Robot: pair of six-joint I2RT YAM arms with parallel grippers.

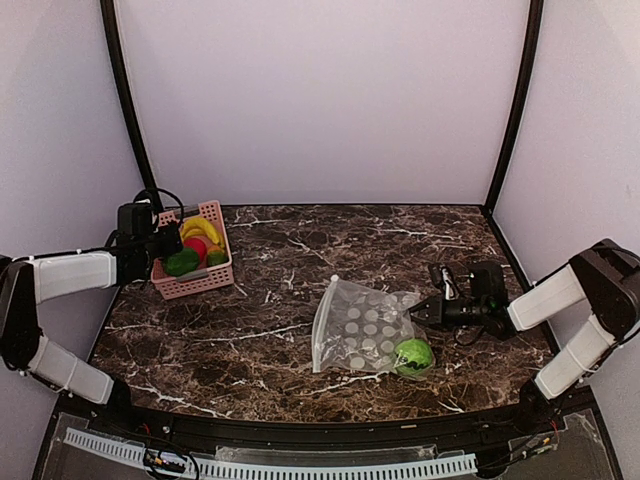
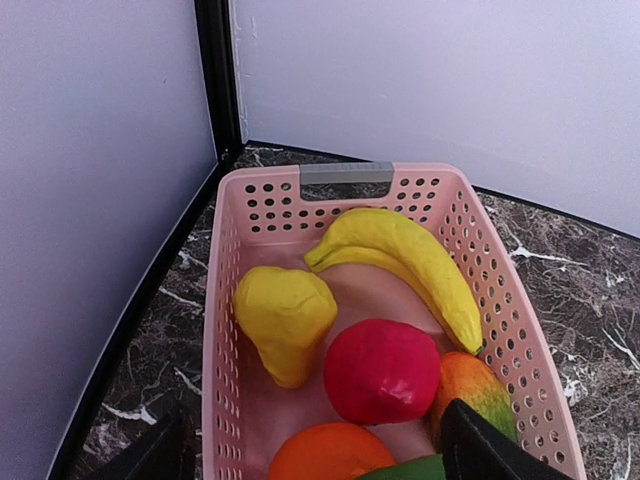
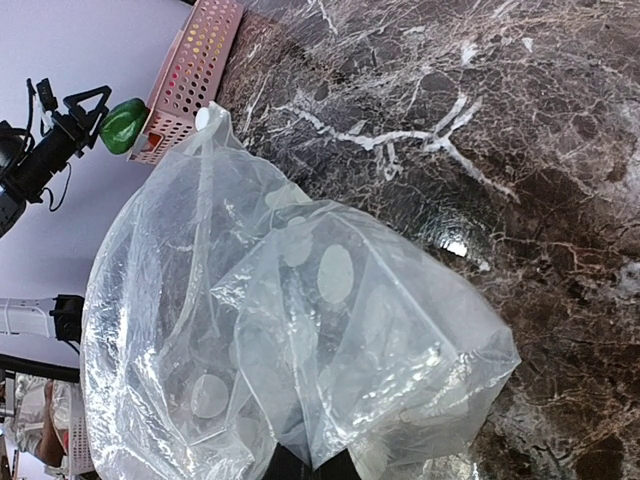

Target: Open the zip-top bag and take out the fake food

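Left gripper hovers over the pink perforated plastic basket at far left, fingers spread wide. A dark green plastic food piece sits between them at the basket's near end; can't tell if it's fully let go. The basket also holds a yellow plastic banana and a glossy red ball, plus more.

Right gripper is pressed together on the right edge of the clear dotted zip-top bag, which lies right of table centre. One bright green plastic ball looks to be in the bag's near-right corner, probably the last item.

To do it well: lift the left fingers straight up out of the basket, hold the right pinch high enough that the mouth gapes, then reach in low. The film is slack and will drag.

Glossy dark brown marble-pattern tabletop, so the ball may roll. Plain pale lilac walls, black corner posts.
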